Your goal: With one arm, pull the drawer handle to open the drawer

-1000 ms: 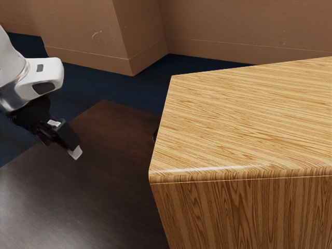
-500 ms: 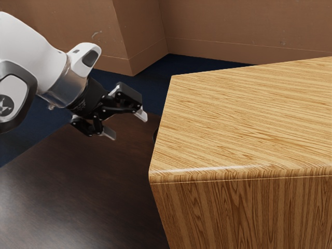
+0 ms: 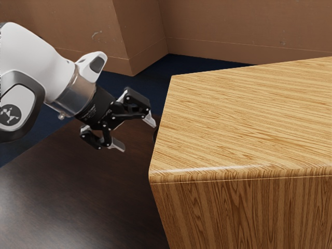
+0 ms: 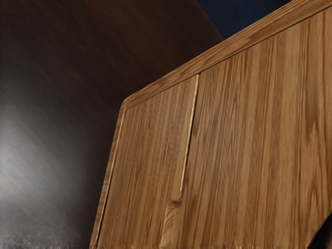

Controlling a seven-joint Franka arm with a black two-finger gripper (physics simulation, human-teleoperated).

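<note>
The arm (image 3: 36, 83) is reaching in from the exterior view's left, holding the gripper (image 3: 133, 133) just beside the wooden cabinet (image 3: 244, 119) that is standing on the dark table (image 3: 67, 197). The jaws are standing wide apart and gripping nothing, with only air and the tabletop showing between them. The upper fingertip (image 3: 150, 120) is sitting very near the cabinet's top corner edge, though whether it is touching cannot be told, and the lower fingertip (image 3: 117, 146) is hanging well back over the table. What seems to be the drawer handle (image 3: 155, 136) is peeking out as a small dark bit from the cabinet face that is turned away in the exterior view. It is lying just beyond the open jaws, toward the exterior view's right and a little lower than the upper fingertip, and not between the fingers. In the wrist view the hand is facing that cabinet face at close range, where narrow seams are outlining a drawer front (image 4: 150, 166) lying flush beside a neighbouring panel (image 4: 259, 145), with the dark table running alongside.
</note>
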